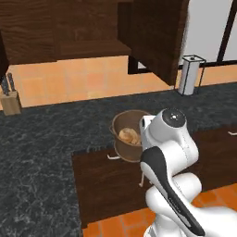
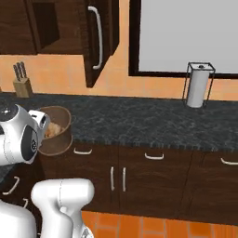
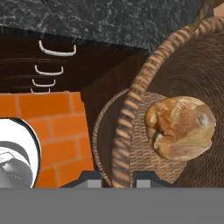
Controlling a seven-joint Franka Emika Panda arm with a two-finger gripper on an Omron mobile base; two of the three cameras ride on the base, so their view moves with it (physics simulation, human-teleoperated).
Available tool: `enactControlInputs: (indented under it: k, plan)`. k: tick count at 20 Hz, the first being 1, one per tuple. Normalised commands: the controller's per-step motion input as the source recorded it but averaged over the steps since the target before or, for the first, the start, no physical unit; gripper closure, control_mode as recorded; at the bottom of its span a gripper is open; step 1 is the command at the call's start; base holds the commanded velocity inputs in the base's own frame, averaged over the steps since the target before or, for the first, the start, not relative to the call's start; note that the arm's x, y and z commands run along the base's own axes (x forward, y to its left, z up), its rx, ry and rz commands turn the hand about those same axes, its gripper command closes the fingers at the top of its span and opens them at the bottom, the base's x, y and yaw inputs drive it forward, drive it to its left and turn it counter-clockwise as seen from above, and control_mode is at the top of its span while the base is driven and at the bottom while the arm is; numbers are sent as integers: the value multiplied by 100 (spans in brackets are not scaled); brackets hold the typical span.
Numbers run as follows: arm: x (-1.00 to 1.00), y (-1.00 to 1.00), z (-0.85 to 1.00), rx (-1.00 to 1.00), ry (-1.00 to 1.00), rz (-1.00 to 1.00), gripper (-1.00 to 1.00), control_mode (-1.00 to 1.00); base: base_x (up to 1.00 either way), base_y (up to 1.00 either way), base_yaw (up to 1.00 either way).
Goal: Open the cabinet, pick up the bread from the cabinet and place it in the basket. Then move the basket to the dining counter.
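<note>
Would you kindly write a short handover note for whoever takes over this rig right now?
Gripper: shut on the basket rim, one fingertip either side of the wall.
Cabinet: door stands open.
Bread: already lying inside the basket.
Basket: at the front edge of the black counter; whether it is lifted yet cannot be told.
Done: cabinet opened, bread in basket, basket gripped.
Left: carry the basket to the dining counter and set it down.
</note>
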Motion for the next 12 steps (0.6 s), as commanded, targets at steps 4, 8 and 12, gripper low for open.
enactControlInputs:
  k: [4, 8, 12]
  plan:
    - [0, 0, 0, 0, 0, 0, 100, 100, 0, 3, -92]
    - [0, 0, 0, 0, 0, 0, 100, 100, 0, 18, -98]
    - [0, 0, 0, 0, 0, 0, 100, 100, 0, 4, -97]
